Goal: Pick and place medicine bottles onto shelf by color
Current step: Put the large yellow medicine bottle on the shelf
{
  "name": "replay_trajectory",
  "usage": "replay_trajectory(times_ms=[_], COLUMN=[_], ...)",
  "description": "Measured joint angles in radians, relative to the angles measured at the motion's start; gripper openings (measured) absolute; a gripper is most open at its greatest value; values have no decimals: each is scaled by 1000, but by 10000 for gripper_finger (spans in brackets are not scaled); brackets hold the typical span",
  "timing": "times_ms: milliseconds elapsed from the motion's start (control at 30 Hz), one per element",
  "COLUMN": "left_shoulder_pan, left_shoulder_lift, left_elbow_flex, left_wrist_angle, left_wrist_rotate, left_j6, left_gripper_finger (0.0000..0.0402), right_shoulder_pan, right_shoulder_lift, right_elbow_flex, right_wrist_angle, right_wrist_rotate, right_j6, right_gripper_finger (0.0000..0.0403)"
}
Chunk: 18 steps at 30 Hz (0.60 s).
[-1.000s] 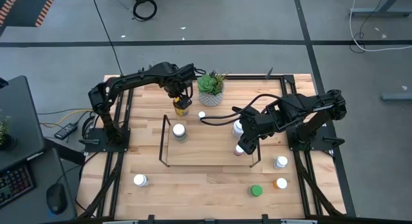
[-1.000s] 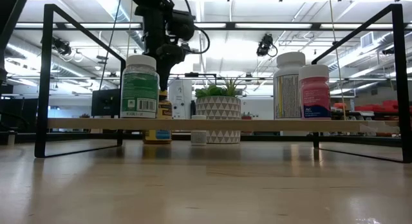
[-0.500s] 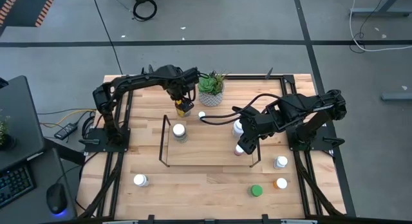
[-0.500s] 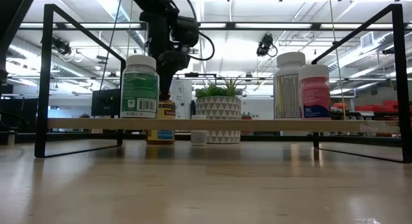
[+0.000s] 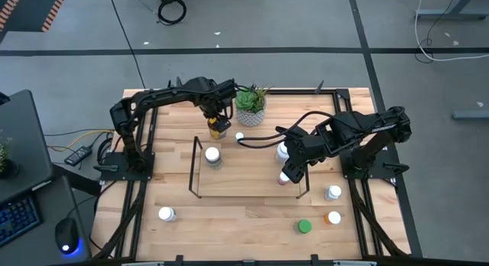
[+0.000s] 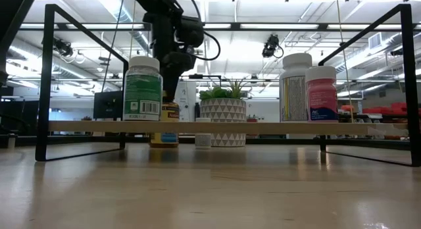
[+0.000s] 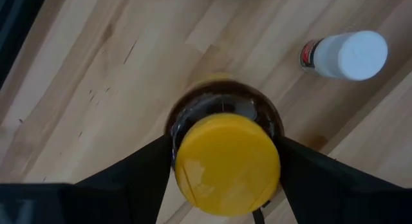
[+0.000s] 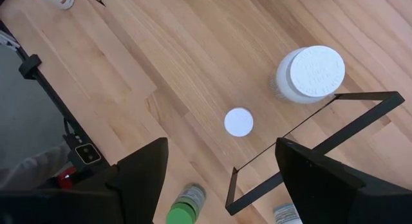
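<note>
An amber bottle with a yellow cap [image 5: 218, 128] stands upright on the table behind the shelf [image 5: 200, 191], its base [image 6: 163, 141] on the wood. My left gripper [image 7: 225, 150] points down over it, one finger on each side of the cap and shoulder. On the shelf stand a green-labelled white bottle [image 5: 213, 156], a white bottle [image 5: 283, 150] and a pinkish one [image 5: 285, 176]. My right gripper [image 8: 222, 143] hangs open and empty above the shelf's right end [image 5: 290, 165]. My left gripper comes at the amber bottle from above, with its fingers [image 7: 154, 169] level with the cap and upper shoulder [image 7: 179, 118] on two opposite sides. Whether the fingers touch the bottle I cannot tell. The bottle stands upright on the table.
A potted plant [image 5: 250, 104] stands just right of the amber bottle, and a small white bottle [image 5: 240, 136] lies between them. Near the front edge stand a white bottle [image 5: 166, 214], a green-capped one [image 5: 304, 226], an orange one [image 5: 334, 218] and another white one [image 5: 334, 193].
</note>
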Motion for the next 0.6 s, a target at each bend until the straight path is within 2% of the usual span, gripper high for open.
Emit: replay_trajectory(times_ms=[267,500,600], left_shoulder_pan=[-2,-11,-13], left_shoulder_lift=[-1,-2,-2], left_elbow_flex=[0,0,0], left_wrist_angle=[-1,-12,-44], left_wrist_rotate=[3,3,3], left_j6=[22,46,66], left_gripper_finger=[229,242,236], right_shoulder_pan=[0,0,0], right_shoulder_lift=[0,0,0], right_elbow_flex=[0,0,0], right_wrist_angle=[0,0,0], right_wrist_rotate=[1,2,2], right_j6=[0,0,0], right_gripper_finger=[294,294,294])
